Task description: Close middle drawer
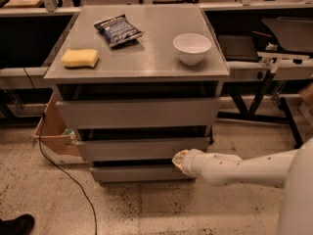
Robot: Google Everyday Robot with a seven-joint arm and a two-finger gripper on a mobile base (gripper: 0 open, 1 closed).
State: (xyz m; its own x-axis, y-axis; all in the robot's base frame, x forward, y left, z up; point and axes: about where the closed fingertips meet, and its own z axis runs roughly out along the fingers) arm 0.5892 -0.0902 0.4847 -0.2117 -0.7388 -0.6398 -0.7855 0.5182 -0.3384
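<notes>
I move the tool (180, 159) up and back, away from the middle drawer's flat front; a handleless panel can only be pushed. The drawer sits below the taller drawer (137, 112) and looks not fully in. I cannot tell the tool's opening.

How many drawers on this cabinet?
3, stacked: tall top drawer, middle drawer below it, narrower bottom drawer lowest. The hand is by the middle drawer's lower right.

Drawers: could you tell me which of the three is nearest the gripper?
The middle drawer, the one with the wide, low front; the gripper is backing away from its lower right edge.
</notes>
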